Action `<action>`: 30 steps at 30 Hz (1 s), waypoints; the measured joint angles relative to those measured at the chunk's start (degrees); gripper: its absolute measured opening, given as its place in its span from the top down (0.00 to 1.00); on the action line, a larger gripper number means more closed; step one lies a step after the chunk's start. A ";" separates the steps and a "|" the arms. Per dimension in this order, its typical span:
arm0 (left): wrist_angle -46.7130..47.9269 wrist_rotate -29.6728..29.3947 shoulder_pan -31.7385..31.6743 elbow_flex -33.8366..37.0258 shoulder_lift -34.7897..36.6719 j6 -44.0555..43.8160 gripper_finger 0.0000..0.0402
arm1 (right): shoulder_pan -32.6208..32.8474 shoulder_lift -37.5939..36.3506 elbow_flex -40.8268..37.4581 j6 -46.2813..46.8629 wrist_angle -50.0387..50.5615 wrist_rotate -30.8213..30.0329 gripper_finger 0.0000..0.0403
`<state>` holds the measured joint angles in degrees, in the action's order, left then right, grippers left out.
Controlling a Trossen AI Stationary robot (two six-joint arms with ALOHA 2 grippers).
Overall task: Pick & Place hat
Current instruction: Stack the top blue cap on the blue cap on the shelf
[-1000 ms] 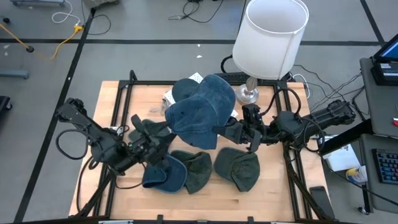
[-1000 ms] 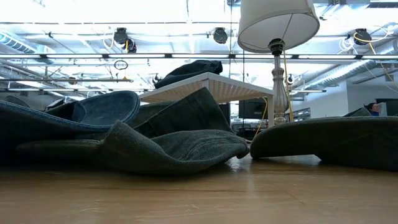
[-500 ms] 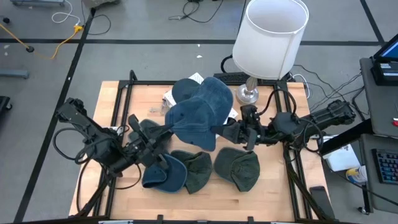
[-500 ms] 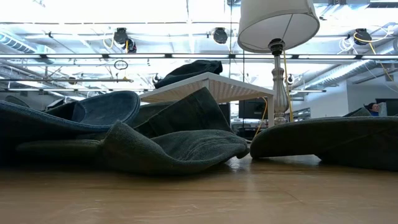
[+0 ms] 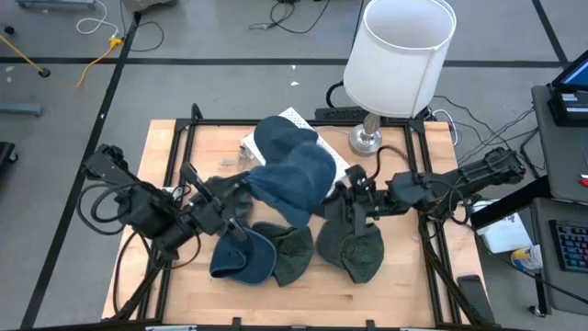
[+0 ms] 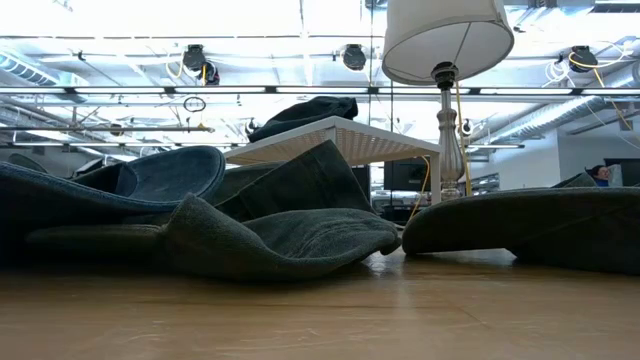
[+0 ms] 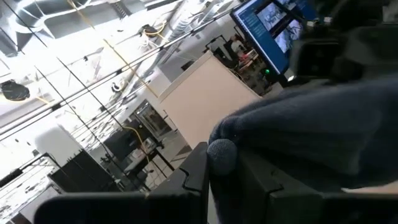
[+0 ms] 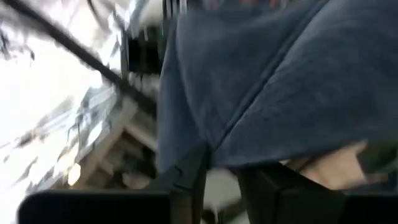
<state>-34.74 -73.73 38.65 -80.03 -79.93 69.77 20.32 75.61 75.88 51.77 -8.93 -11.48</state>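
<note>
Our left hand (image 5: 237, 187) pinches an edge of a blue hat (image 5: 289, 179), fingers closed tight on the denim, our right hand is opening beside it, and the cloth hangs between them above the counter (image 5: 175, 152). The left wrist view shows the fabric's hem caught between that hand's two dark fingers (image 7: 198, 168). The right wrist view shows the other side, the blue cloth beside the opening fingertips (image 8: 186, 177).

The relation that matters lies along the line between the hands. The hat's long axis runs hand to hand, so neither arm is nearer; only the left hand has an end. From the left hand the hat spreads away toward the right hand, and from the right hand it spreads back the other way.

Just below both hands, three more hats rest flat on the counter: another blue one (image 5: 243, 258) under the left hand, a dark green one (image 5: 292, 255) between them, and a second green one (image 5: 353, 250) under the right hand. Beyond the held hat stands a lamp (image 5: 400, 55). We judge that setting the hat down calls for the left hand to carry it alone.
</note>
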 joint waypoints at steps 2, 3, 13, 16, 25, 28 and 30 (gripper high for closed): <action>-0.07 -0.05 -0.51 0.00 0.06 -0.02 0.88 | 0.00 0.02 0.00 -0.03 3.31 4.10 0.77; -0.11 -0.12 -0.80 0.00 0.10 -0.14 0.88 | 0.04 0.03 0.00 -0.19 4.61 6.56 0.76; -3.17 -1.40 -5.76 0.00 0.17 -1.89 0.88 | 1.29 0.02 0.00 -4.91 12.24 26.53 0.74; -4.76 -2.51 -7.91 0.02 0.15 -3.42 0.88 | 2.12 -0.10 0.00 -10.83 12.27 26.08 0.76; -5.94 -7.65 -13.73 0.02 0.15 -10.99 0.88 | 2.64 -0.20 0.00 -24.91 12.20 14.08 0.80; -5.96 -8.42 -15.56 0.02 0.17 -12.53 0.88 | 2.67 -0.37 0.00 -27.43 12.30 10.90 0.82; -5.91 -8.44 -16.98 0.02 0.15 -13.48 0.88 | 2.67 -0.53 0.00 -29.74 11.66 8.41 0.82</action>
<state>-40.65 -82.16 21.67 -80.01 -79.79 56.29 22.98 75.08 75.88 22.03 2.73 -3.07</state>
